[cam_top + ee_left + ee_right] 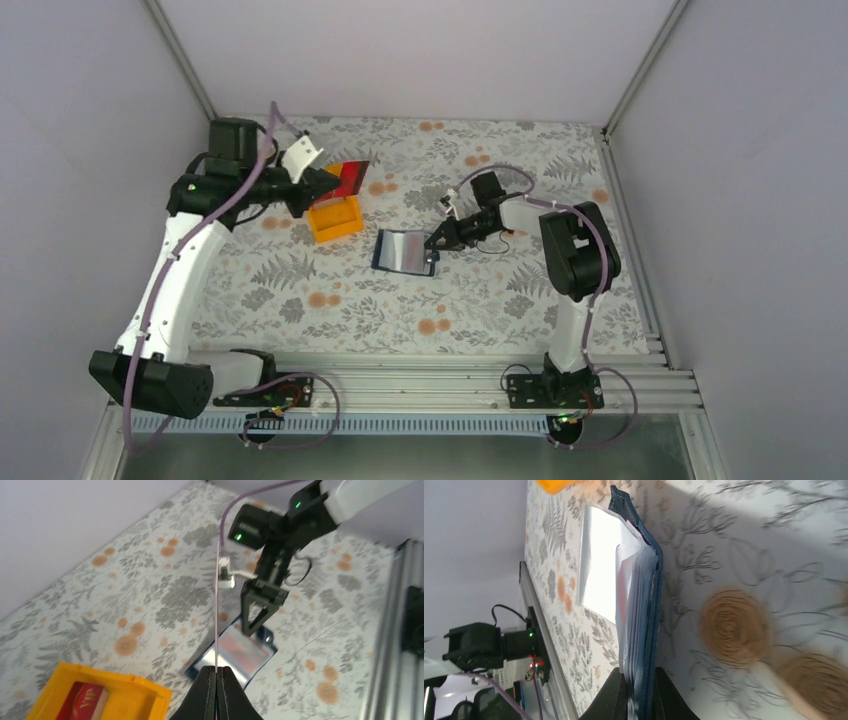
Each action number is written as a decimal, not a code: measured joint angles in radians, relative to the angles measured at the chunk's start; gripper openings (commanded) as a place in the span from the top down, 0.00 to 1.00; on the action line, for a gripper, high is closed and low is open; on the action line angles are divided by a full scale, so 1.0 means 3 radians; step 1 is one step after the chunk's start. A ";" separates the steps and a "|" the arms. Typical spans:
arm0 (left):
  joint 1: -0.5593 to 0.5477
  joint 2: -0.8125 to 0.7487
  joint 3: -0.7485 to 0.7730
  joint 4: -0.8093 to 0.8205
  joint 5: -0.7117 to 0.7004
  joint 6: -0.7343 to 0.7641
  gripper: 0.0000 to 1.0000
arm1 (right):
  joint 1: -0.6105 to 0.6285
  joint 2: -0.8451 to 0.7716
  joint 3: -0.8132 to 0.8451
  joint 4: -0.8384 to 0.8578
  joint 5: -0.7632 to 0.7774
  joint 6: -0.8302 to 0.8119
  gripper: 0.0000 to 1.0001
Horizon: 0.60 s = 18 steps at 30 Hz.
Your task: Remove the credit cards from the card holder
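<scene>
Records left gripper (216, 672) pinched on a thin, flat red credit card (352, 177), held near the boxy orange plastic tray (335, 232) in which another red card (87, 702) lies. Finds right gripper (640, 690) clamped on one edge of the blue, stitched card holder (402, 250), open with glossy clear pockets on the floral tablecloth (480, 300).

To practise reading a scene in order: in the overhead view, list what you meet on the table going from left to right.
In order: orange tray → card holder → right gripper, clamped on the holder's right edge. Omitted: the left gripper and the red credit card it holds, which overlap the tray's span.
</scene>
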 measured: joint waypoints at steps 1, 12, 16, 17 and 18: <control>-0.0094 0.0000 0.0004 0.0001 -0.0188 0.0008 0.98 | -0.0032 0.0000 0.0000 0.0001 0.0039 0.0011 0.96; -0.1984 -0.0296 0.0095 0.0356 -0.3780 0.1684 0.98 | -0.0107 -0.0061 0.0024 -0.0006 0.0263 0.0060 0.96; -0.2243 -0.0992 -0.0996 0.1564 -0.4236 0.3410 0.98 | -0.0107 -0.0117 0.0109 -0.0061 0.0360 -0.0015 0.96; -0.2253 -0.1212 -0.1329 0.2026 -0.4186 0.3868 0.98 | -0.0107 -0.0135 0.0122 -0.0064 0.0384 -0.0036 0.96; -0.2253 -0.1344 -0.1518 0.2305 -0.4120 0.4136 0.98 | -0.0107 -0.0159 0.0127 -0.0066 0.0398 -0.0053 0.96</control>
